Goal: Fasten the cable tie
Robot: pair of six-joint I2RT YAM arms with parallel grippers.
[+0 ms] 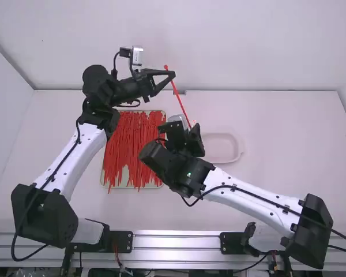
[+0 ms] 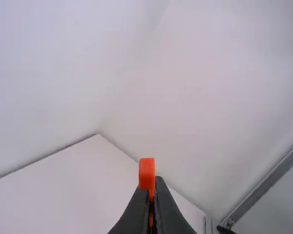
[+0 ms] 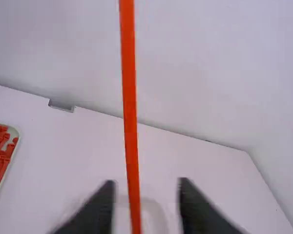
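A red cable tie (image 1: 180,99) hangs slanted in the air above the table's far middle. My left gripper (image 1: 170,75) is shut on its upper end, just below the square head (image 2: 146,172), which sticks out past the left gripper (image 2: 150,189). The strap (image 3: 129,112) runs down between the fingers of my right gripper (image 3: 145,184), which stands open around the tie's lower part without pinching it. In the high view the right gripper (image 1: 191,128) sits at the tie's bottom end, above the table's middle.
A flat tray (image 1: 161,183) left of centre holds a pile of several red cable ties (image 1: 130,147). A clear shallow container (image 1: 224,148) lies just right of the right gripper. The right half of the table is white.
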